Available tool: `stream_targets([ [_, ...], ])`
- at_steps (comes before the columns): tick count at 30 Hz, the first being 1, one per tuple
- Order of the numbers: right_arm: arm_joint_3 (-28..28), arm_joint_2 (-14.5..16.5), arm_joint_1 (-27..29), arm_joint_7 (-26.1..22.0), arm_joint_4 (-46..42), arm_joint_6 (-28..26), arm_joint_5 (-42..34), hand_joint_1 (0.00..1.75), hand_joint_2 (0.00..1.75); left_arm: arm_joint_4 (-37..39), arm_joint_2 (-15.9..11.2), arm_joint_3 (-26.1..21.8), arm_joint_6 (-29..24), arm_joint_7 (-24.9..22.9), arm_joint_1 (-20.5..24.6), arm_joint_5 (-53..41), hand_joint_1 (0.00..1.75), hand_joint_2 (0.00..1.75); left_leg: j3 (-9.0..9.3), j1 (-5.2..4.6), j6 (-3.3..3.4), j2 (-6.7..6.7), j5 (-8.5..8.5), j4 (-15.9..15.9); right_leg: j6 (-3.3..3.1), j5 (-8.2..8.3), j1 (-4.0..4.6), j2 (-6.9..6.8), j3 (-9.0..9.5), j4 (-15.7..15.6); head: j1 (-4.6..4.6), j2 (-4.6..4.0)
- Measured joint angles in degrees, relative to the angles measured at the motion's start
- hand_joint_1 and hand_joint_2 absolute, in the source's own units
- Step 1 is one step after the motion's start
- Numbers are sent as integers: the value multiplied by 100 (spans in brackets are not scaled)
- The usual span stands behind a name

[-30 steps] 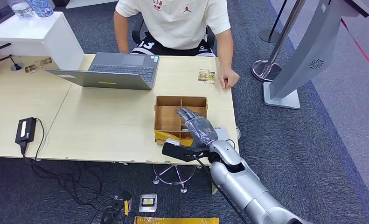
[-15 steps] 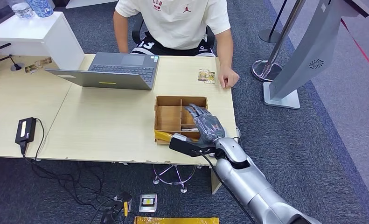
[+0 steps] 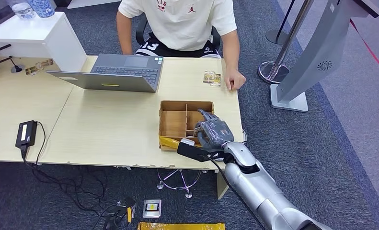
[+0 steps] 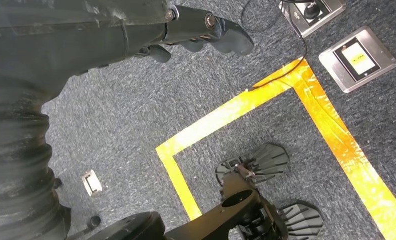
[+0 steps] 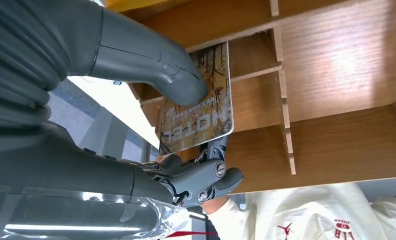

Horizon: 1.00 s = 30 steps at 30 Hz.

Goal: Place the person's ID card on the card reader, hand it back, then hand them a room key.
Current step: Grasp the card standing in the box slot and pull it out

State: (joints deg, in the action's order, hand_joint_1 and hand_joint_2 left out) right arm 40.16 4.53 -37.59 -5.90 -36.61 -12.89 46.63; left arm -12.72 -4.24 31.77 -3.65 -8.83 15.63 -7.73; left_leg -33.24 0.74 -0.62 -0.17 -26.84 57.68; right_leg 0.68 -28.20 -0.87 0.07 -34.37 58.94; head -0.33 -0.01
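The right hand (image 5: 185,130) pinches a brown printed motel key card (image 5: 198,107) over the compartmented wooden box (image 3: 178,120), thumb on its face, ready for lifting out.

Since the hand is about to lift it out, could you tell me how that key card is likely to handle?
The key card looks thin and flat, so probably stiff and light. Its glossy printed face may be slippery under the right hand's thumb. Standing in the box's narrow slot, it could catch on a divider.

The right arm (image 3: 261,191) reaches forward, its right hand (image 3: 212,132) curled downward. The thumb (image 5: 155,65) and fingers (image 5: 206,180) pinch a card (image 5: 201,107). The left hand (image 4: 195,30) hangs low, fingers loosely curled on nothing.
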Motion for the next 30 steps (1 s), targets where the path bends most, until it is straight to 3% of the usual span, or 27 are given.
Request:
stream_targets([
  [11, -39, -28, 31, -2, -2, 38, 136, 160, 175, 0, 0, 1, -13, 1, 3, -34, 0, 175, 2, 0, 0, 0, 0, 0, 0, 0, 0, -1, 2, 0, 0, -1],
  [18, -80, -35, 31, 2, -28, -69, 156, 175, 175, 0, 0, 1, -57, 8, 3, -65, 0, 175, 2, 0, 0, 0, 0, 0, 0, 0, 0, -1, 2, 0, 0, 1],
  [25, -403, -46, -56, 72, -339, -671, 81, 175, 175, 0, -3, 1, -110, 156, 1, -112, 0, 175, 2, 0, 0, 0, 1, 1, 1, 2, 0, 0, 2, 1, 0, 0],
  [30, -965, -85, -542, -176, -1013, -1077, -178, 175, 175, 0, -17, 2, -179, 297, 3, -191, 0, 175, 3, -1, 0, 1, 3, 2, 1, 3, -1, 1, 1, 1, 1, 0],
])
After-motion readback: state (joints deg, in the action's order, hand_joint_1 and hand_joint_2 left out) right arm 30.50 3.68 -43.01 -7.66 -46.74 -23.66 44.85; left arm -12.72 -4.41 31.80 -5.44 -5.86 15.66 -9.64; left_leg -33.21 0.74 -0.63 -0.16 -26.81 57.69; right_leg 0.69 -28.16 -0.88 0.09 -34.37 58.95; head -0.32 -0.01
